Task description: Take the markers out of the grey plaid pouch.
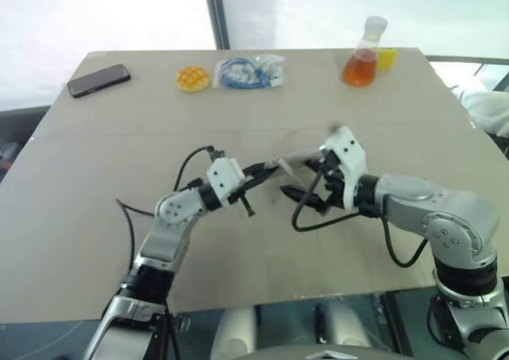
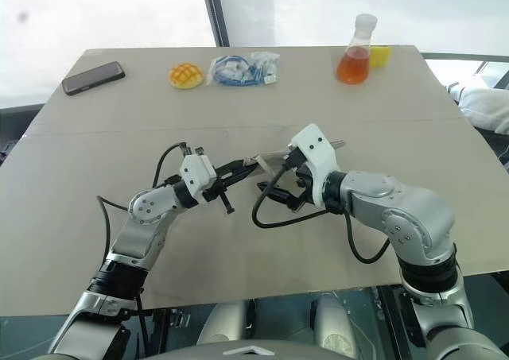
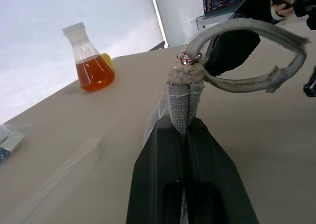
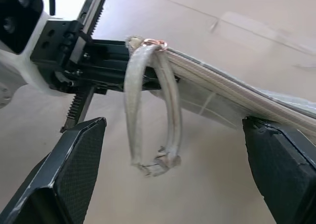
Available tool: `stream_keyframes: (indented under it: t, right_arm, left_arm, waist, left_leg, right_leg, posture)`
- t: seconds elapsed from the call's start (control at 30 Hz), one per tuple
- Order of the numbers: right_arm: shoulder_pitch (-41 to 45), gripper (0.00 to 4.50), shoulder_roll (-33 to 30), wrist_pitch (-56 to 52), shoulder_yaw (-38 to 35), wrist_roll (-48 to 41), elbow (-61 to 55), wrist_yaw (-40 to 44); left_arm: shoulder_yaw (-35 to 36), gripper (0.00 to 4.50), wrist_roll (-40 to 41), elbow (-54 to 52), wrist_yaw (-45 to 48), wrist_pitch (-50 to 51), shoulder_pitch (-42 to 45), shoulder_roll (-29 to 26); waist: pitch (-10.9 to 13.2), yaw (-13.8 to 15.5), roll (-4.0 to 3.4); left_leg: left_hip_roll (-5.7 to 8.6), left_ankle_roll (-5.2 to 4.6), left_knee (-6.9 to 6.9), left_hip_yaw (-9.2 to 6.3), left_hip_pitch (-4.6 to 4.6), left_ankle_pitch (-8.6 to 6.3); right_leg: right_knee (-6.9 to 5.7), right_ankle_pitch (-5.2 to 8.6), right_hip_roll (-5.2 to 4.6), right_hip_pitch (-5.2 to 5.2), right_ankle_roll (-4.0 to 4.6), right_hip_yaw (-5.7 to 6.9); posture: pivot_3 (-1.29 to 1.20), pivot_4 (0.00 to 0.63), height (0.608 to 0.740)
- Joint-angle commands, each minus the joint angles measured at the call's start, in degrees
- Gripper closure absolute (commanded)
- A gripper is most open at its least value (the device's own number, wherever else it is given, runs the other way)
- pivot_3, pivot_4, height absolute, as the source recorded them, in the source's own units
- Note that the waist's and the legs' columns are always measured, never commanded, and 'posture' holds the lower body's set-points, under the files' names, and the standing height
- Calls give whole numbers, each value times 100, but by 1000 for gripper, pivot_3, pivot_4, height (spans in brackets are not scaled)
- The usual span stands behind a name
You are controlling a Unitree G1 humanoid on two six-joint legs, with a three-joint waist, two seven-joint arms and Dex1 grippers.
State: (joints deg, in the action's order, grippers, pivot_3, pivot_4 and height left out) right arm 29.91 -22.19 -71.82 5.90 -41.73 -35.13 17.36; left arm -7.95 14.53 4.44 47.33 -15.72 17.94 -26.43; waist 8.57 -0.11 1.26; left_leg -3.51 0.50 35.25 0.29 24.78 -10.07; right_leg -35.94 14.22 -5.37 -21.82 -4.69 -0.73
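Grey plaid pouch [image 2: 274, 158] is hanging above mid-table [image 2: 95, 193], held up off the surface between the two arms. L tool [image 3: 185, 135] is gripping one end of the pouch, fingers [image 3: 158, 174] pressed together on the fabric next to the zip ring. Pull loop [image 4: 150, 115] is dangling from that end. R tool [image 4: 173, 169] is sitting w/ fingers wide apart, straddling the pouch near the loop; contact can't be told. Flask w/ orange liquid [image 2: 355, 54] is standing at far table edge, well beyond pouch.
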Motion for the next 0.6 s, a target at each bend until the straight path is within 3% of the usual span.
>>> stream_keyframes:
  t: [0.03, 0.6]
  right_arm:
    - [110, 262, 19, 145, -55, -43, -183, 75]
    - [233, 262, -11, 949, 197, 565, -281, 79]
  left_arm:
    - [110, 4486, -58, -151, -5, -145, -5, 45]
    - [163, 4486, -152, -74, -3, -157, 31, 140]
  waist:
    - [0, -1, 0]
    - [0, -36, -1]
  left_leg:
    - [0, 0, 0, 0, 0, 0]
    - [0, 0, -3, 0, 1, 0]
  right_leg:
    - [0, 0, 0, 0, 0, -1]
    - [4, 0, 0, -2, 0, 0]
  posture:
    - [0, 150, 740]
    - [0, 150, 740]
